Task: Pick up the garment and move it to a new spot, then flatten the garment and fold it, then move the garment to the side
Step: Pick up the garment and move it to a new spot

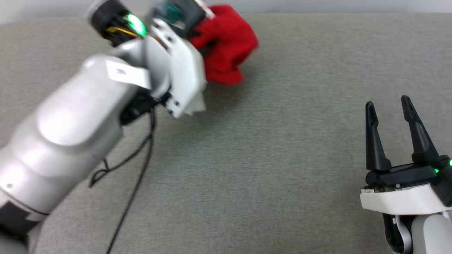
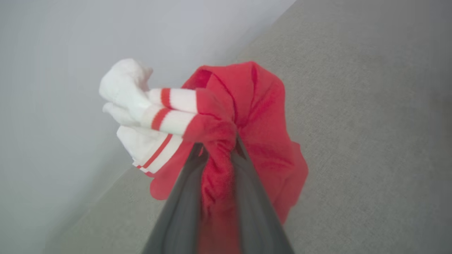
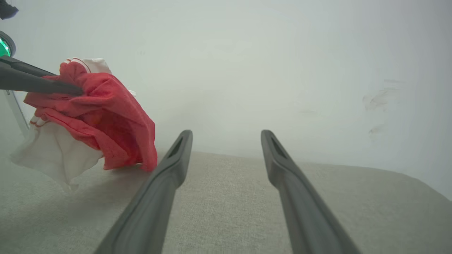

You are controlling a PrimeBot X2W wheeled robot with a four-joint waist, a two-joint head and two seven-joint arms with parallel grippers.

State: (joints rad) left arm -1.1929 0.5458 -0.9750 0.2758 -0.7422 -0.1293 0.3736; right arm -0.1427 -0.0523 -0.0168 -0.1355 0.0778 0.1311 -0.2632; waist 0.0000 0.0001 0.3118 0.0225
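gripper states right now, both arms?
Left gripper: shut on the bunched red jersey T-shirt with white striped-trim sleeves.
Right gripper: open, holding nothing.

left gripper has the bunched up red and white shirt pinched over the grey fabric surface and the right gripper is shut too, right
Not quite. The right gripper is open, its dark fingers spread with nothing between them, as the right wrist view shows. The left gripper does pinch the bunched red shirt with white striped-trim sleeves over the grey fabric surface.
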